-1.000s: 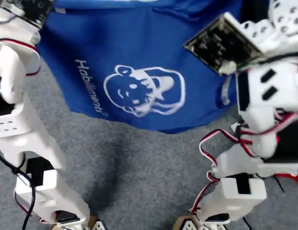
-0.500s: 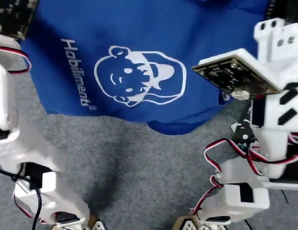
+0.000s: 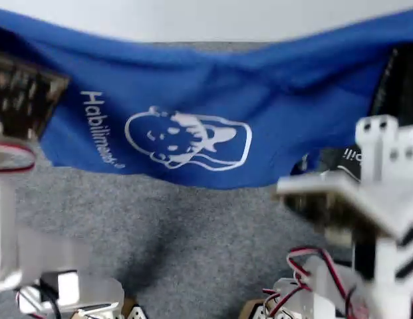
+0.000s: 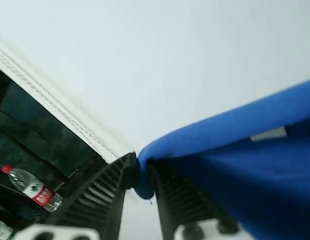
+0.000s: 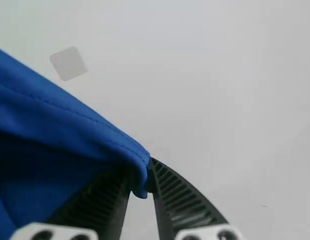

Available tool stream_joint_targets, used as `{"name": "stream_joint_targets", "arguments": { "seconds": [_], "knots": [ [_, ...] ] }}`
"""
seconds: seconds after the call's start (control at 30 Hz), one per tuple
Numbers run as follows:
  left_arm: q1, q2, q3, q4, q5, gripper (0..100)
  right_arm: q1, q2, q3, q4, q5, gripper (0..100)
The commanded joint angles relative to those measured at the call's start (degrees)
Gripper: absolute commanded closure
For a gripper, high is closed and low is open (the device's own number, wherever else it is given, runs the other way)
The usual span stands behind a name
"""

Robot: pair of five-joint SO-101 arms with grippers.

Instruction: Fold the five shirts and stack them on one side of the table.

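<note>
Now the blue shirt [image 3: 193, 100] hangs stretched from 9 o'clock to 3 o'clock over the grey table [image 3: 193, 232]. If the arms pull too far apart, an edge could slip out and the shirt would drop in a heap. Both arms are lifted high. The left end effector [image 4: 143, 181] pinches one edge tight, and the right end effector [image 5: 140, 189] pinches the other.

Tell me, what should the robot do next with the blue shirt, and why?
Probably lower both arms together to lay the blue shirt flat on the grey table. The left gripper and right gripper each pinch an edge of it, and it hangs spread between them, unfolded, so it likely needs a flat surface before any fold.
</note>
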Motion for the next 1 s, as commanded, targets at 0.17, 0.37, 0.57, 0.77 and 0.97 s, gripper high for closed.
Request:
{"name": "stream_joint_targets", "arguments": {
  "seconds": [0.17, 0.37, 0.57, 0.77, 0.97],
  "knots": [
    [-0.4, 0.3, 10.1, 1.1, -0.6, 99, 0.5, 2.0, 8.0, -1.4, 0.2, 98.7],
    [-0.2, 5.8, 34.9, 0.9, -2.3, 99, -3.2, 8.9, 26.7, -1.8, 0.0, 98.7],
    [0.1, 17.6, 53.3, -11.3, -7.2, 99, -5.8, 20.1, 43.3, -13.1, -2.5, 98.7],
    [0.5, 28.5, 52.4, -25.0, -7.2, 99, -5.8, 32.4, 45.9, -30.1, -3.1, 98.7],
    [0.5, 38.2, 44.4, -36.0, -7.1, 99, -5.8, 40.0, 45.9, -47.5, -3.1, 98.7]
  ]
}}
